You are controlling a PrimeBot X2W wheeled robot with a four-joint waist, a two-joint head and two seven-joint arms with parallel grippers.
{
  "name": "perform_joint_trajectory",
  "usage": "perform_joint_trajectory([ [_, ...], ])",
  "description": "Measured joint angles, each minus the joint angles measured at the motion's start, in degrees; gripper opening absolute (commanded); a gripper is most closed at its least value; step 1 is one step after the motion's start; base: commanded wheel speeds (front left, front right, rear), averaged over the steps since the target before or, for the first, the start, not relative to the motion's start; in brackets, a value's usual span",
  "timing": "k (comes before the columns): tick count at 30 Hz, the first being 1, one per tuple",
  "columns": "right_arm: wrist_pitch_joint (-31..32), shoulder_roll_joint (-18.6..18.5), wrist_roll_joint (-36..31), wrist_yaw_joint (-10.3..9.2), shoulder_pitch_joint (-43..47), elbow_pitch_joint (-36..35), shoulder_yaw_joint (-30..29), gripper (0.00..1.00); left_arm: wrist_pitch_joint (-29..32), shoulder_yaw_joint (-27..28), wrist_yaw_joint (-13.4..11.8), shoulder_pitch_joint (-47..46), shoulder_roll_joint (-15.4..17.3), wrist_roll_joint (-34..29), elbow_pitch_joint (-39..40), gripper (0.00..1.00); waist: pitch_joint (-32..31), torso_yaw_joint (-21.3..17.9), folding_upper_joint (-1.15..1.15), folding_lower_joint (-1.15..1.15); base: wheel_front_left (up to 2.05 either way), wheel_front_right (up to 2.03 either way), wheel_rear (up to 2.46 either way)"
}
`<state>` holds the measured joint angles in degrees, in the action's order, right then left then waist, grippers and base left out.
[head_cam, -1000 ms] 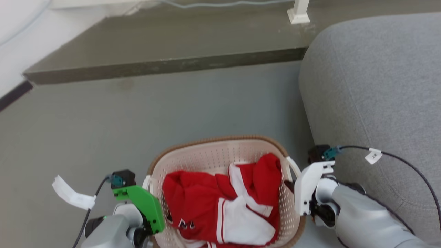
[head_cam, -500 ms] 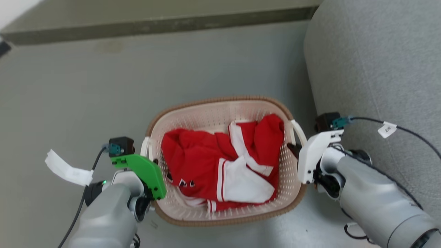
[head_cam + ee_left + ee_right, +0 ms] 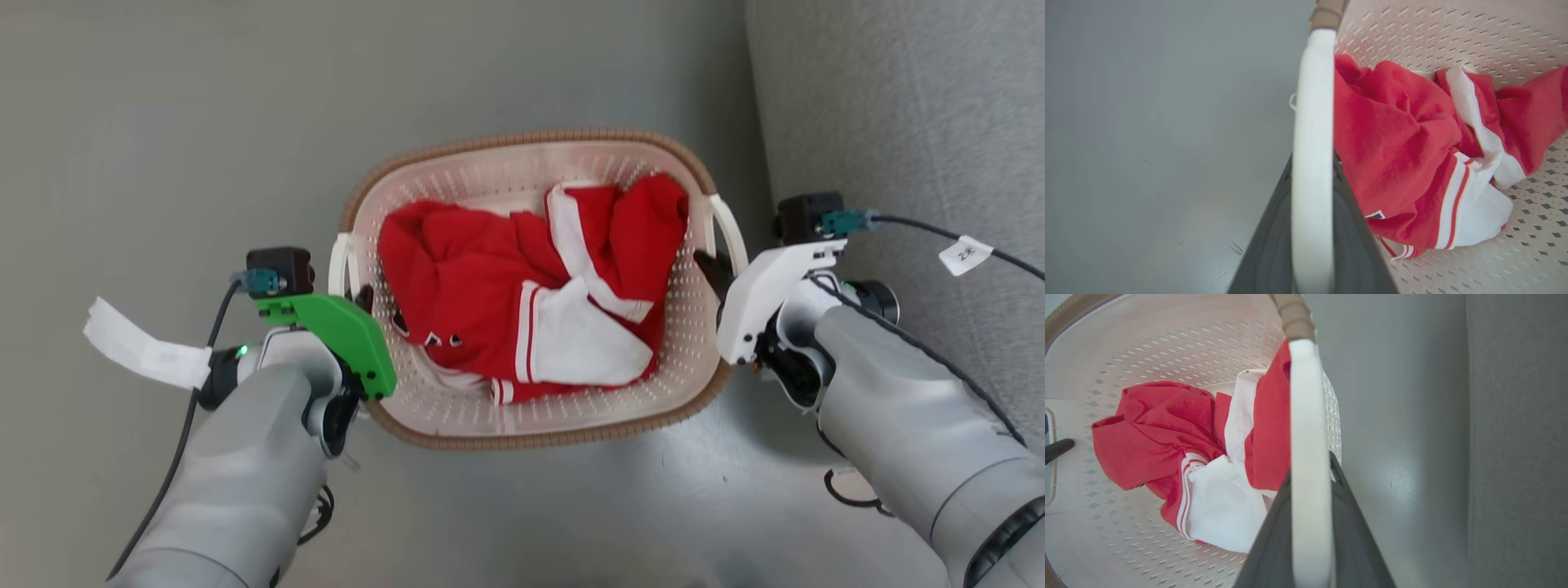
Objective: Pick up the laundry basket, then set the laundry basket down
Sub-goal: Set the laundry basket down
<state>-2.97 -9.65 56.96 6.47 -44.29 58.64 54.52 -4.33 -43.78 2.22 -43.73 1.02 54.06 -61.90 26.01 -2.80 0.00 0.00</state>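
Note:
The laundry basket (image 3: 522, 137), cream perforated plastic with a brown woven-look rim, sits mid-view on or just above the grey floor; I cannot tell which. My left gripper (image 3: 359, 296) is shut on its left white handle (image 3: 337, 265), and my right gripper (image 3: 713, 269) is shut on its right white handle (image 3: 729, 224). In the left wrist view the handle (image 3: 1312, 122) runs straight between my dark fingers (image 3: 1267, 253). The right wrist view has the other handle (image 3: 1306, 416) clamped between its fingers (image 3: 1355, 543) the same way.
A crumpled red and white garment (image 3: 522, 310) lies inside the basket. A grey sofa (image 3: 898, 122) stands close on the right, almost touching my right arm. Open grey floor (image 3: 163, 122) stretches to the left and ahead. A loose cable (image 3: 849, 490) hangs from the right arm.
The whole head view has tilted down, so the raised step at the back has left the picture. Both grippers keep their hold on the basket handles; basket and arms now sit higher in view.

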Motion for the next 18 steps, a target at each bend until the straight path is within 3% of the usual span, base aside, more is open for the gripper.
perform_joint_trajectory([
  [18, -5.2, -0.8, 0.0, 0.0, -7.2, -0.7, -0.4, 0.0, -4.9, 0.9, -1.2, -7.6, 0.3, -0.4, 1.0, 0.0, 13.2, 0.1, 0.0, 0.0, 0.0, 0.0, 0.0],
])
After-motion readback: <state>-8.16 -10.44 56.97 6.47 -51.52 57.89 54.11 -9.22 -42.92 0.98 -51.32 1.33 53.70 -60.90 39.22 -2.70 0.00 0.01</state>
